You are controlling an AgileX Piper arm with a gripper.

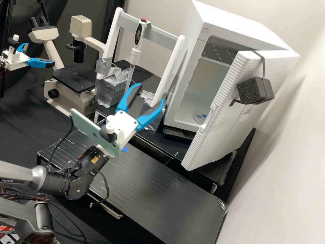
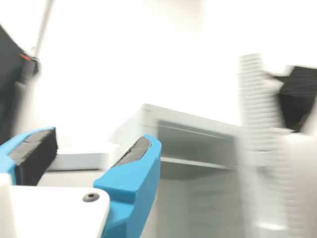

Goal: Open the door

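Gripper: spread, its blue fingers well parted with nothing pinched; it hangs above the worktop, left of the cabinet and touching neither it nor the door.
Arm: comes in from the left over the worktop's near left part, a green plate at its wrist.
Door: swung well out from the cabinet on its right side, standing over the worktop's right edge, close to the wall; a black block is strapped to its upper part.
Cabinet: at the worktop's back right corner, its inside laid bare, a dish on its floor.
Opening: by my reading done, as the gap looks wide and clear of the door.
Left to do: likely no more pulling; at most, draw the arm back without knocking the door's free edge.
Pipette: upright in its stand, between the microscope and the cabinet.
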